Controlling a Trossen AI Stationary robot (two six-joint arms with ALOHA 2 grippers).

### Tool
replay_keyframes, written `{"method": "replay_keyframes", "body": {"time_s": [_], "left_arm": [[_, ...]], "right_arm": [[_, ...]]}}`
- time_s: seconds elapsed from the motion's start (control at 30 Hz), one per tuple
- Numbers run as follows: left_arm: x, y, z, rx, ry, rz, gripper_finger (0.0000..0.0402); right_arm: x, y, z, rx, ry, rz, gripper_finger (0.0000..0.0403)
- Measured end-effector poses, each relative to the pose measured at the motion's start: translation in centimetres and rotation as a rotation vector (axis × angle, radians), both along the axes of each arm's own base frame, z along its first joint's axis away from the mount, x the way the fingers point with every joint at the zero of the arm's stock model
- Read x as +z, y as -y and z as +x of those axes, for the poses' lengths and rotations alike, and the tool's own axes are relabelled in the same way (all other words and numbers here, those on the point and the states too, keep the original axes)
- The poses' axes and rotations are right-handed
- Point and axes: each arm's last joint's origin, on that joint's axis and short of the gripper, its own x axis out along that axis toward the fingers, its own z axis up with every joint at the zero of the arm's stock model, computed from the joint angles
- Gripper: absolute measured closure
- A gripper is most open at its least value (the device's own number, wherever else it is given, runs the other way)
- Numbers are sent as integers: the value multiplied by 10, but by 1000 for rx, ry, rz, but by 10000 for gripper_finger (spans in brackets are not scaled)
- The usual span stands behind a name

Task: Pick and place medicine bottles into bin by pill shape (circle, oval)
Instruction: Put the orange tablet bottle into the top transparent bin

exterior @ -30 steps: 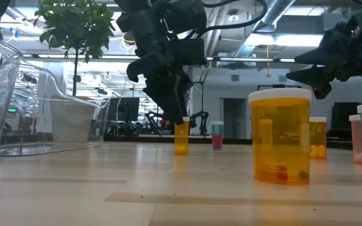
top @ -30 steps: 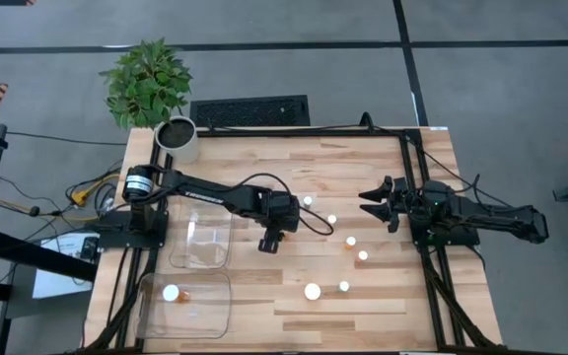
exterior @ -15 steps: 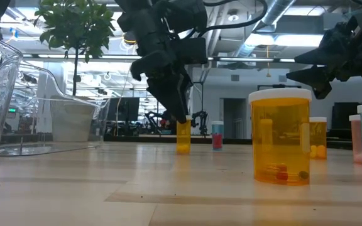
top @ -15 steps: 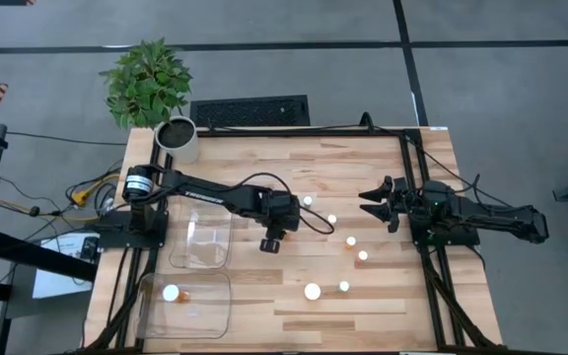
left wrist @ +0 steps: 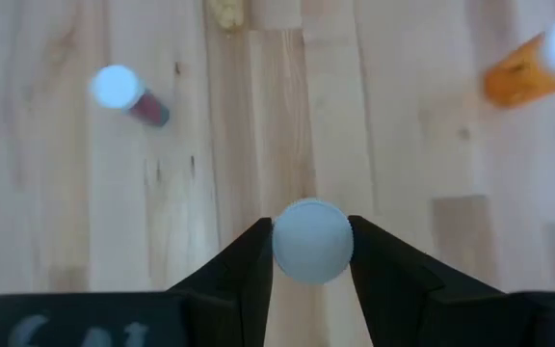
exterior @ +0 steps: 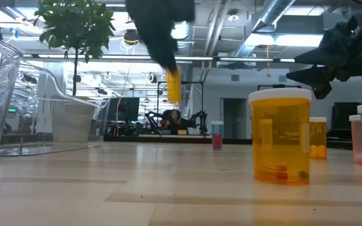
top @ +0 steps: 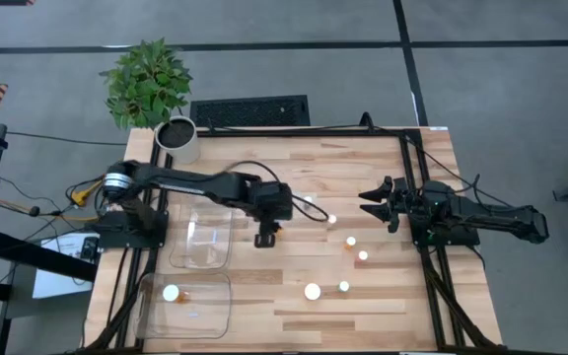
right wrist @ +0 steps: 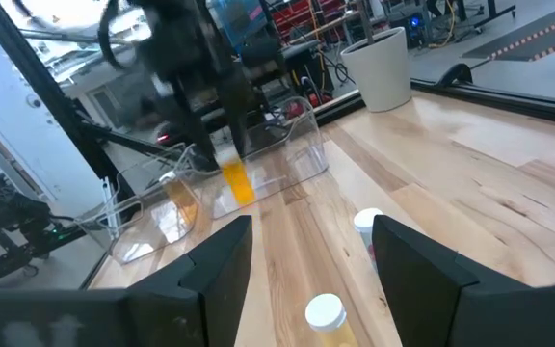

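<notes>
Holding one small amber medicine bottle [exterior: 173,86] by its white cap, my left pincer [left wrist: 311,253] is closed tight on it and has it hanging clear above the tabletop [top: 363,168], just beside the upper clear bin [top: 203,240] on the side facing the loose bottles. From the left wrist I see the cap seated squarely between the two dark fingers [left wrist: 244,270]. That upper bin looks to hold nothing I can make out; the lower clear bin [top: 187,306], nearer the table's front edge, has one white-capped bottle [top: 172,293] standing in it. Past the upper bin, away from the arm's base, several more bottles [top: 351,242] stand scattered on the wood, a larger one [top: 313,291] among them toward the front edge. My right pincer [top: 375,205] waits well beyond that scatter, on the far side from the bin, with its jaws spread apart and nothing between them. A potted plant [top: 151,84] sits off the corner behind the bin.
</notes>
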Motion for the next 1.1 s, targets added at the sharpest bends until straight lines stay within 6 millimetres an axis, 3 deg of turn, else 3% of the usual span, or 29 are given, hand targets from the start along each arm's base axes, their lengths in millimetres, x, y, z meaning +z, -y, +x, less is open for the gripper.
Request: {"method": "replay_keyframes", "body": {"time_s": [0.23,0.4,0.57,0.73,0.9,1.1], "left_arm": [[62,8,-66,167,21,46,285],[88,7,-119,424,-8,117,285],[98,7,-153,707,-1,111,285],[84,9,-175,902,-55,147,285],[44,9,-184,1005,-102,146,285],[-7,6,-183,1004,-119,48,285]], "right_arm": [[0,0,0,0,0,0,178],[0,0,0,0,5,-1,178],[0,0,0,0,5,-1,178],[0,0,0,0,5,-1,178],[0,0,0,0,5,-1,178],[0,0,0,0,6,-1,178]]}}
